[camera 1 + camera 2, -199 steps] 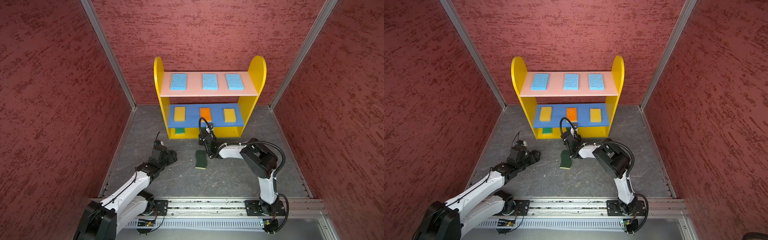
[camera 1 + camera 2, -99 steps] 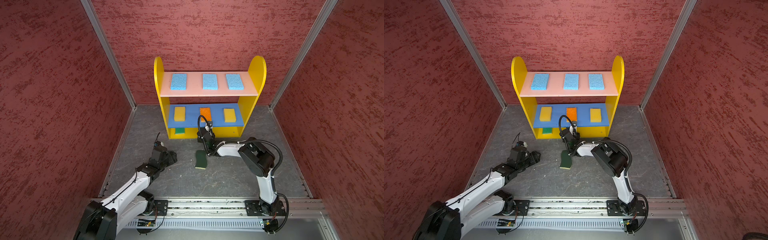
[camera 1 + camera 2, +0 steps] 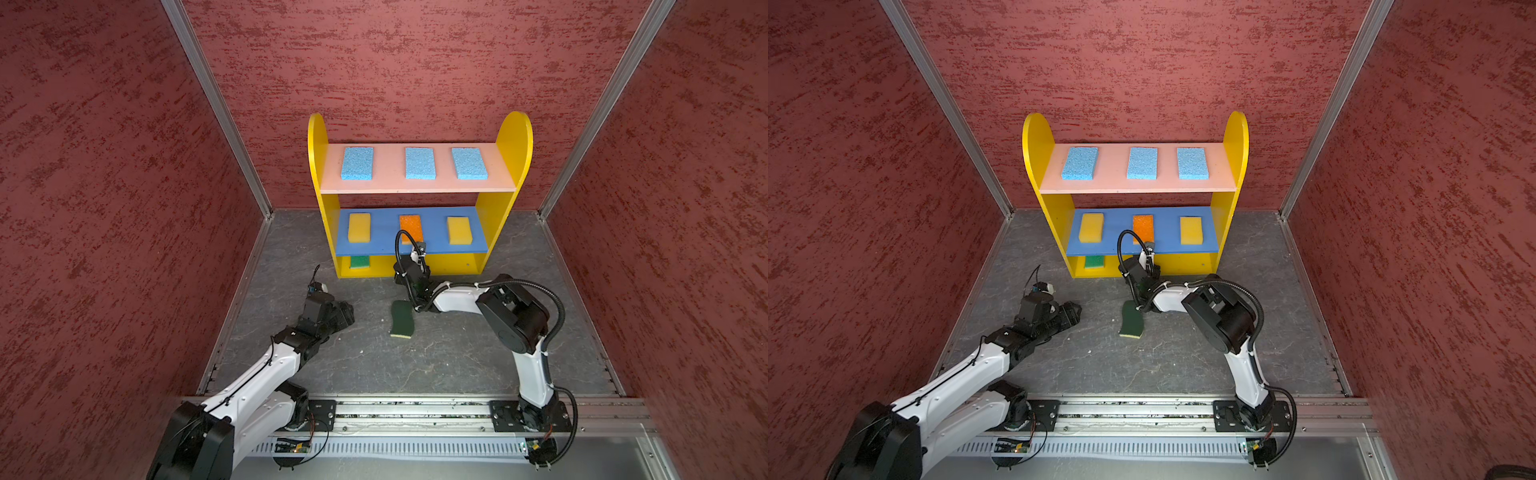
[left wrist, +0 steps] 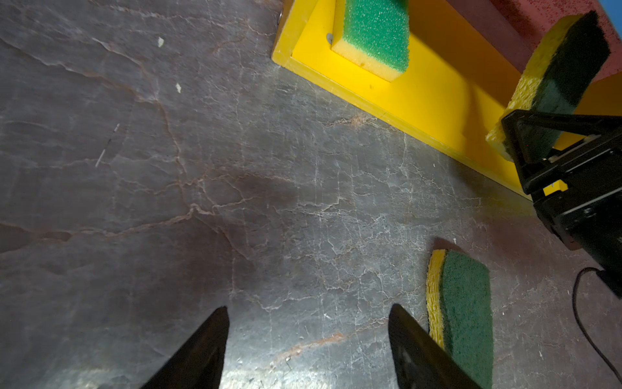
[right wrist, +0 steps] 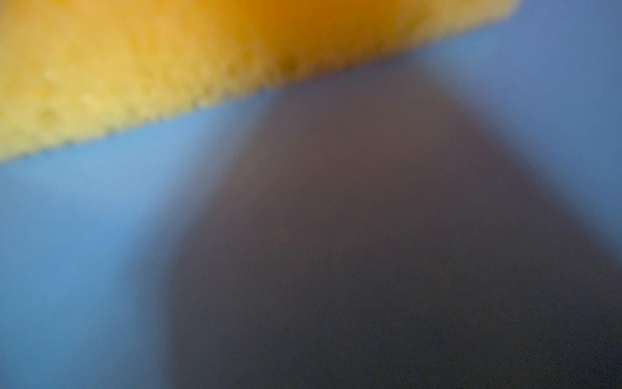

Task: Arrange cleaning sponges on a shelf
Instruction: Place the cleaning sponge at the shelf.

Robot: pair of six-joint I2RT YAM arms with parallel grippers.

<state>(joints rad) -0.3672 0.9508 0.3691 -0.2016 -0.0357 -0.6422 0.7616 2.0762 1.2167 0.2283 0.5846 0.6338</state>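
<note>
Walls (image 3: 104,187): red, textured | floor (image 3: 415,365): grey, cracked stone | shelf (image 3: 513,141): on floor

The right wrist view is all blur: a yellow-orange sponge (image 5: 168,67), a blue board (image 5: 67,235), a dark shape (image 5: 370,252) (unidentifiable). The left wrist view cuts off the right gripper (image 4: 525,144), half-seen against a dark green sponge (image 4: 565,67); its hold cannot be judged. In both top views the board covers most of a bright green sponge (image 3: 359,262).
</note>
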